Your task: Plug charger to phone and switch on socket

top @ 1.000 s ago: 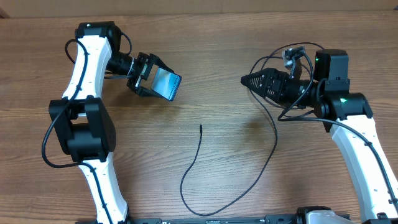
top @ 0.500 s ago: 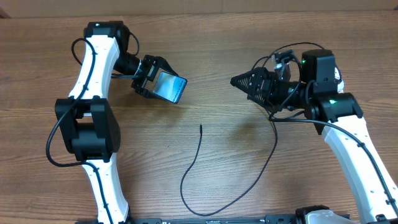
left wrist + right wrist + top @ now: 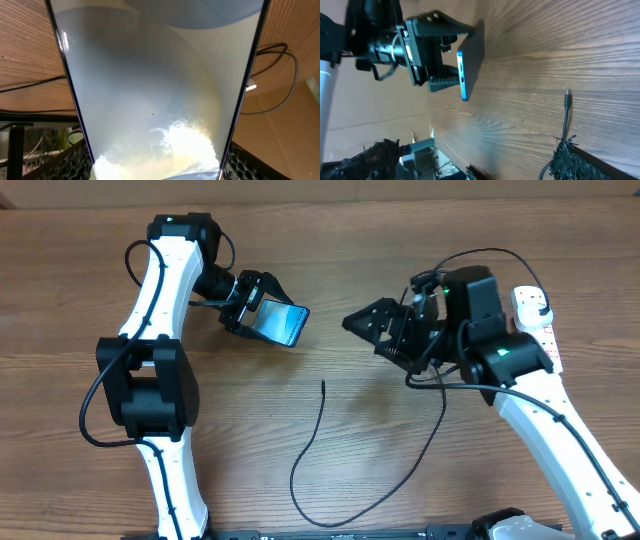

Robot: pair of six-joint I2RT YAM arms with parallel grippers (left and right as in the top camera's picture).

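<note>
Now left gripper (image 3: 252,308) pinching phone (image 3: 281,324) off worktop (image 3: 200,465); right gripper (image 3: 355,321) hovering nearby, fingers spread, empty; charger (image 3: 321,398) lying between arms.

A brown wood-grain table (image 3: 60,280), evenly lit.

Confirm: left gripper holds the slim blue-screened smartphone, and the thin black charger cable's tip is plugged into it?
No. The left gripper does hold the smartphone, but the charger cable's tip lies loose on the wooden table, apart from it, as the overhead view shows.
</note>
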